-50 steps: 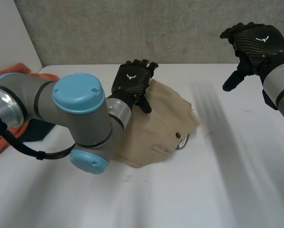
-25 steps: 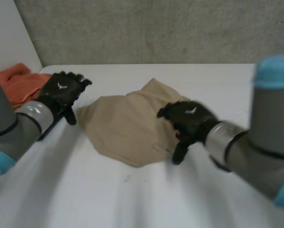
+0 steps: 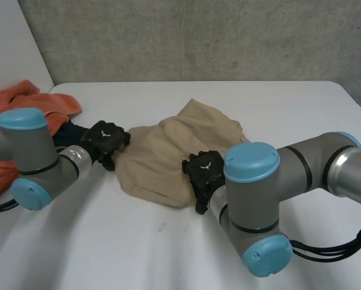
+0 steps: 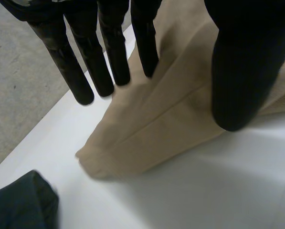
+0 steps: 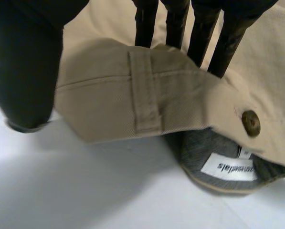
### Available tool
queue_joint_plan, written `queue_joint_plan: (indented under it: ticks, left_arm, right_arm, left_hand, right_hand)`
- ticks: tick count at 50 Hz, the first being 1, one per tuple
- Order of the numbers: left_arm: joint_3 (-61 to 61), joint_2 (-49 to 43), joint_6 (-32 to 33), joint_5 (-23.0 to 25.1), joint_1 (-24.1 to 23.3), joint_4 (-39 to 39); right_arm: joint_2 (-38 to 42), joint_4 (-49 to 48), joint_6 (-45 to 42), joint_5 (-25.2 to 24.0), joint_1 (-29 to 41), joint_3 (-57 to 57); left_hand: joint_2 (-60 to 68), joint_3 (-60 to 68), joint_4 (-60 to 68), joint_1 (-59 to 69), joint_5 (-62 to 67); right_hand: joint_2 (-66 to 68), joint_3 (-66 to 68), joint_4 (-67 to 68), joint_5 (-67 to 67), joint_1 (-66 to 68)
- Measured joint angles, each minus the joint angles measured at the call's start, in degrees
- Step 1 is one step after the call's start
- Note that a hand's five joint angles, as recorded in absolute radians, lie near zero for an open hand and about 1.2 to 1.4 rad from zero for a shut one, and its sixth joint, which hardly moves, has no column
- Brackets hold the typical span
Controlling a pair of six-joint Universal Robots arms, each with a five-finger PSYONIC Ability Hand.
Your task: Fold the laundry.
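Observation:
Tan trousers (image 3: 162,154) lie crumpled in the middle of the white table (image 3: 168,254). My left hand (image 3: 104,142) rests at their left edge. At the wrist its fingers (image 4: 109,52) are straight above a folded tan edge (image 4: 152,129), the thumb (image 4: 237,76) touching the cloth beside them. My right hand (image 3: 204,174) is at the front right edge, on the waistband. There its straight fingers (image 5: 199,33) reach behind the waistband (image 5: 142,105) and the thumb (image 5: 27,71) stands in front of it. A brown button (image 5: 250,122) and a white label (image 5: 228,168) show at the open waist.
An orange cloth (image 3: 29,109) and a dark garment (image 3: 71,134) lie at the table's left side, the dark garment (image 4: 23,202) close to my left hand. A grey wall (image 3: 198,36) stands behind the table. Bare table stretches in front and to the right.
Both hands have dropped onto the tan trousers. The left moved to their left edge. The right slid down and left to the waistband. The left hand's fingers have drawn in somewhat.

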Motion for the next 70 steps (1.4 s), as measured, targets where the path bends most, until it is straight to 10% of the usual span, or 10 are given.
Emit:
queue_joint_plan:
  ticks: [7,17,28,39,46,70]
  left_arm:
    - [1.3,-0.2,0.0,-1.2,-2.1,0.1]
    - [-1.7,16.4,-3.9,-9.1,-6.0,-0.4]
    - [-8.5,39.9,-22.9,-11.0,-9.7,-1.8]
    - [-10.4,29.6,-30.5,-13.8,-17.2,-3.2]
    - [-6.9,19.3,-29.8,-19.5,-18.3,-4.6]
    - [-2.3,15.2,-29.5,-20.5,-17.6,-4.6]
  right_arm:
    - [0.2,-4.4,-3.2,1.3,-0.6,-1.1]
    - [-12.2,-1.0,-6.3,0.5,-7.0,-6.9]
    - [-17.4,15.8,-11.3,-5.6,-16.0,-24.3]
    - [-7.1,22.4,-11.3,-8.9,-17.8,-31.1]
    - [-1.6,26.4,-10.1,-7.6,-17.9,-29.3]
    - [-23.8,25.0,22.6,-13.0,-21.7,8.6]
  left_hand:
    - [32.2,32.0,33.0,29.4,30.3]
    - [32.9,32.6,33.7,29.4,30.3]
    - [33.0,32.9,33.7,29.4,30.3]
    - [33.1,32.9,33.7,29.4,32.2]
    - [33.1,32.9,33.7,29.4,32.2]
    - [33.1,32.9,33.7,29.4,32.2]
  right_hand:
    - [46.7,47.2,47.3,45.6,37.5]
    - [47.9,48.2,48.8,47.0,39.2]
    - [47.9,48.6,48.8,47.1,39.3]
    - [47.9,48.7,48.9,48.1,40.8]
    - [-2.8,-2.4,-2.1,-2.2,-2.1]
    - [-5.4,-5.6,-4.6,-5.2,-3.9]
